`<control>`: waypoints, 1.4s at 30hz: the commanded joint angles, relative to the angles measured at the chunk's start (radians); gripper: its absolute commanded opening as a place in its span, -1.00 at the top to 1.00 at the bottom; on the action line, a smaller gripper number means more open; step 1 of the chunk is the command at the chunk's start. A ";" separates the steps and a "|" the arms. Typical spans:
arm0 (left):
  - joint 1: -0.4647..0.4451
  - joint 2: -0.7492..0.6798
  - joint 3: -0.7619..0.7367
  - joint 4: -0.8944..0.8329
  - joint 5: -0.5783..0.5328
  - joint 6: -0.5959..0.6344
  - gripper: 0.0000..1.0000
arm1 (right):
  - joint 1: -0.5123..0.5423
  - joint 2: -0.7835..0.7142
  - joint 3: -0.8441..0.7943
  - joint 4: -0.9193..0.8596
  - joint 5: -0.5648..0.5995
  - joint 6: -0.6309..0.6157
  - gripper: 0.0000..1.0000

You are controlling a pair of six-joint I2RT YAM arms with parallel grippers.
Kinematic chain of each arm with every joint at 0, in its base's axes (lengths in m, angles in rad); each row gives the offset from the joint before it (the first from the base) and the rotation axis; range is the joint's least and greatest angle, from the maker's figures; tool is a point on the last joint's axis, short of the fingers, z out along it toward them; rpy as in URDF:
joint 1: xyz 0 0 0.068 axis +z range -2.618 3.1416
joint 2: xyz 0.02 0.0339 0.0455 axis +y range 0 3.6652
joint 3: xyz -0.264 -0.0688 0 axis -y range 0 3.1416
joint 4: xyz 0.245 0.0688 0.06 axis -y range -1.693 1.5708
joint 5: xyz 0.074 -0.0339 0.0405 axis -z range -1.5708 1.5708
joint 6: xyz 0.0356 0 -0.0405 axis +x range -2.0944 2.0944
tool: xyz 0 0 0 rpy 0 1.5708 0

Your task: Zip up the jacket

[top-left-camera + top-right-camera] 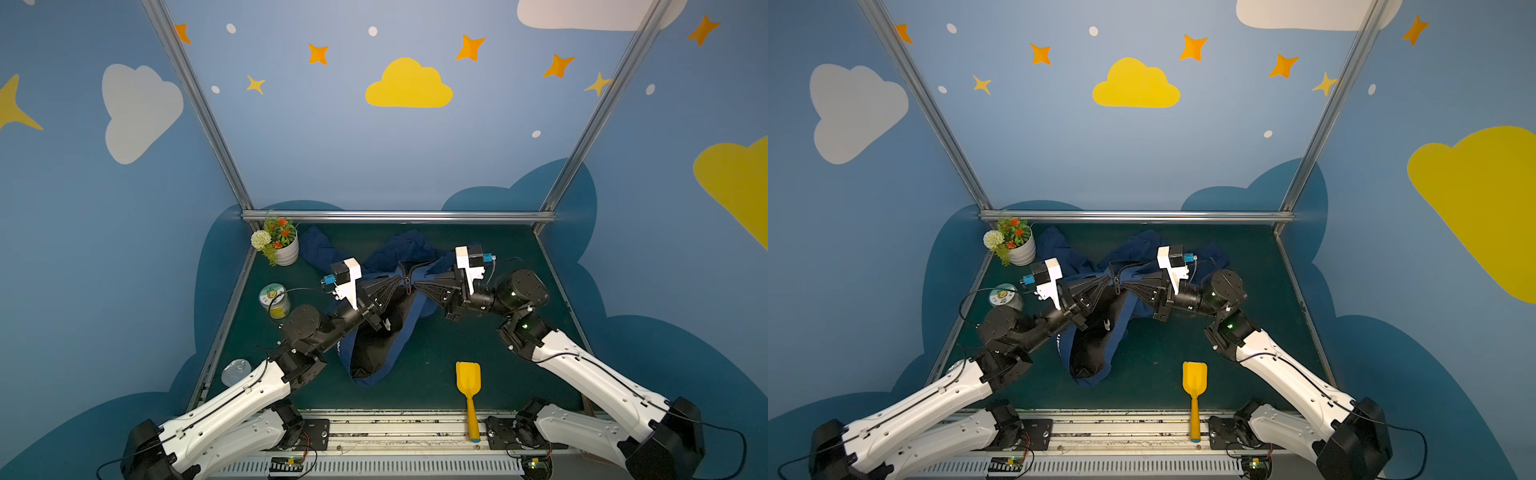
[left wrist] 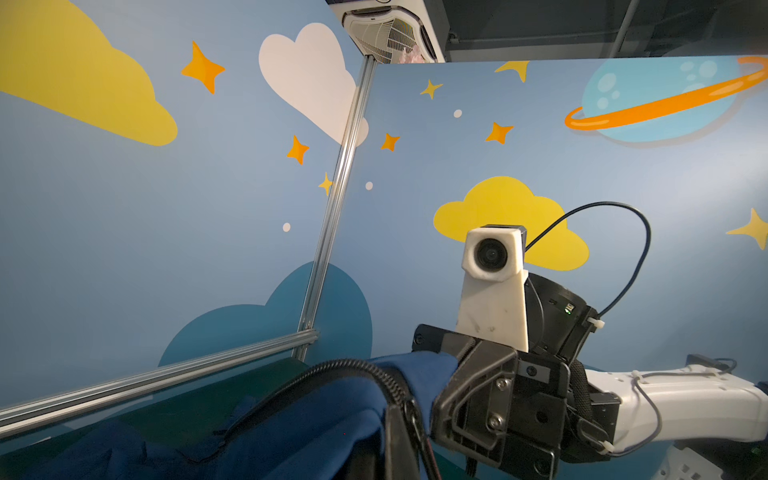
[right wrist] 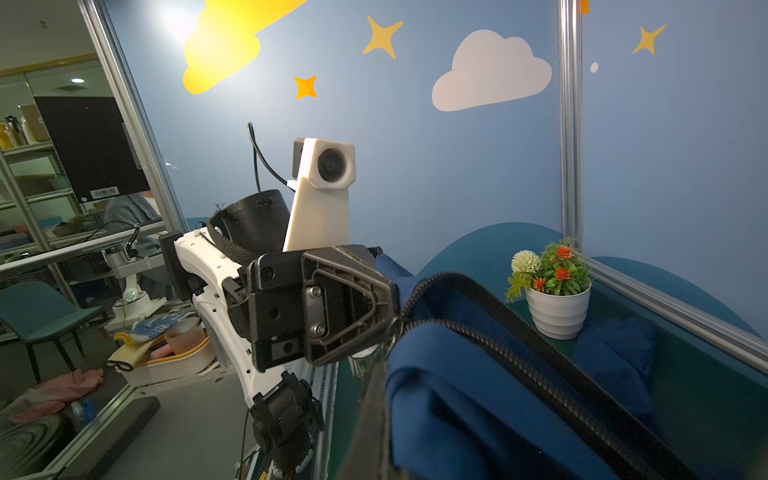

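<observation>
The navy jacket (image 1: 411, 249) is lifted at the middle of the green table, and its black lining (image 1: 374, 345) hangs toward the front. My left gripper (image 1: 400, 286) and right gripper (image 1: 416, 286) meet tip to tip, each shut on the jacket's edge beside the dark zipper (image 1: 409, 272); both top views show this (image 1: 1109, 283) (image 1: 1127, 286). In the left wrist view the zipper (image 2: 353, 368) curves up to my left gripper (image 2: 409, 411), with the right gripper's fingers (image 2: 478, 395) just past it. The right wrist view shows the zipper (image 3: 519, 353) running to the left gripper's fingers (image 3: 345, 303).
A white flower pot (image 1: 284, 249) stands at the back left. A round jar (image 1: 274, 299) and a clear lid (image 1: 235, 372) lie along the left edge. A yellow scoop (image 1: 468, 386) lies at the front right. An aluminium rail (image 1: 399, 216) bounds the back.
</observation>
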 commanded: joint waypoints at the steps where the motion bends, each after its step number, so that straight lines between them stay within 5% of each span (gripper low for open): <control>1: -0.013 -0.012 -0.010 0.054 -0.014 0.026 0.94 | 0.002 0.002 -0.004 0.277 0.044 0.135 1.00; 4: -0.022 -0.006 -0.022 0.100 -0.023 0.017 0.94 | 0.006 0.061 0.010 0.403 0.038 0.235 1.00; 23: -0.032 -0.029 0.049 -0.096 0.015 -0.041 0.94 | -0.010 0.038 0.029 0.215 0.103 0.046 1.00; 42: -0.031 0.058 0.099 -0.149 0.019 -0.144 0.94 | -0.083 0.060 0.056 0.237 0.085 0.051 1.00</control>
